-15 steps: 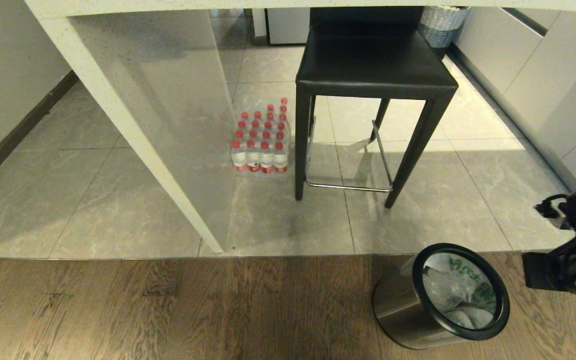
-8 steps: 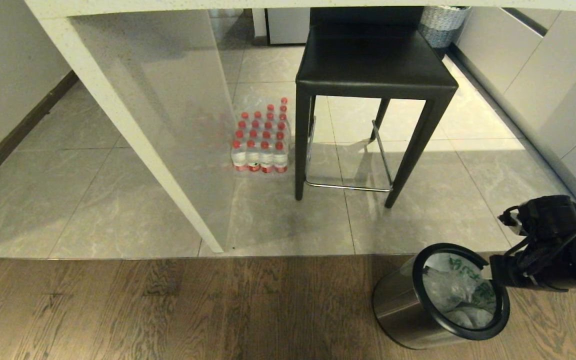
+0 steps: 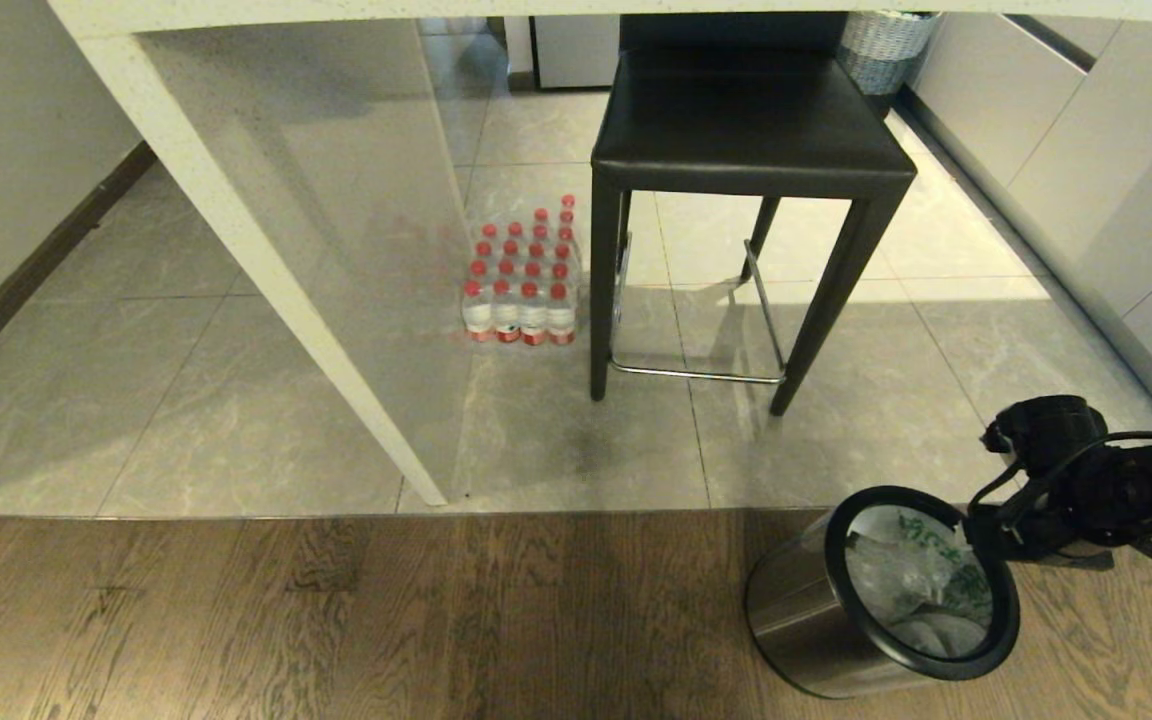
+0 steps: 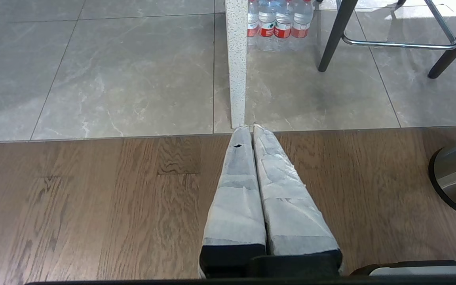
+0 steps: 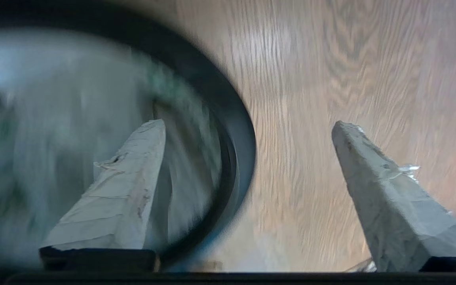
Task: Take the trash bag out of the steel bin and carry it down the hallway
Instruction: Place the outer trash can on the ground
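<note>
The right gripper (image 5: 247,126) gaped wide and empty over the shiny brushed-steel bin's (image 3: 801,610) black rim at three o'clock, above the crinkly white trash bag (image 3: 911,590).

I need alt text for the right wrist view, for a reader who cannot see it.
The right gripper is open, its taped fingers straddling the black ring rim of the shiny steel bin. One finger is over the translucent white trash bag inside, the other over brown wooden floor.
</note>
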Available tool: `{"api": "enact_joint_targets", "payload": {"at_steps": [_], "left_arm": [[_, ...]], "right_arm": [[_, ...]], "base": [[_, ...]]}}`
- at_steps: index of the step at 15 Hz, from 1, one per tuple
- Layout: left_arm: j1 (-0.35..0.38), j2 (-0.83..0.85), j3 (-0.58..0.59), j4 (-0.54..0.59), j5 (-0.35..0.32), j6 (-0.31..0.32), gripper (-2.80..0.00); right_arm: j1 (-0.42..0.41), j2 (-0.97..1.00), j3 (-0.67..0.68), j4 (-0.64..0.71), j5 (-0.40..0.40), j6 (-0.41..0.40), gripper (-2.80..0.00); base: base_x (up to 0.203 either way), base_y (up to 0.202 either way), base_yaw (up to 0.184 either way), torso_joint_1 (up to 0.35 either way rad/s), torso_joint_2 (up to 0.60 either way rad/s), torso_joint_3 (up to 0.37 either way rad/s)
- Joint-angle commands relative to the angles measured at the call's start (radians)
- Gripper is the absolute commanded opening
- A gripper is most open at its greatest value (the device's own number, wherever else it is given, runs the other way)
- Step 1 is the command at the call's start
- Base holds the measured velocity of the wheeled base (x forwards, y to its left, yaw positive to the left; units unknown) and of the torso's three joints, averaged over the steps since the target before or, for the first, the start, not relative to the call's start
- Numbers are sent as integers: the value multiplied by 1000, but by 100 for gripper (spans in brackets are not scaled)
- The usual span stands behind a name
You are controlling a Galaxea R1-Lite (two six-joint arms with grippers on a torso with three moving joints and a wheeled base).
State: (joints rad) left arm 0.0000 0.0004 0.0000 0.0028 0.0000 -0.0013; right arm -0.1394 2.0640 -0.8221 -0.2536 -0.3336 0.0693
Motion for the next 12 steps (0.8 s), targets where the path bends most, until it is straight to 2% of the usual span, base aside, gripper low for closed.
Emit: {"api": "enact_joint_targets", "payload": {"at_steps": [1,7,9,10,12], "left_arm": [[0,0,0,0,0,0,-280],[0,0,0,0,0,0,-280],[0,0,0,0,0,0,-280],[0,0,0,0,0,0,-280],[0,0,0,0,0,0,-280]], "right_arm": [[3,112,-48,-35,-10,-13,0],[-1,225,-105,-122,-77,-17,0],[7,228,-105,-280,-151,-21,0],[11,247,-94,-331,-176,-40,-280],[20,248,-104,-305,-181,-70,-280]], "base": [[0,0,0,0,0,0],[0,0,0,0,0,0],[0,0,0,0,0,0],[0,0,0,0,0,0],[0,0,0,0,0,0]]}}
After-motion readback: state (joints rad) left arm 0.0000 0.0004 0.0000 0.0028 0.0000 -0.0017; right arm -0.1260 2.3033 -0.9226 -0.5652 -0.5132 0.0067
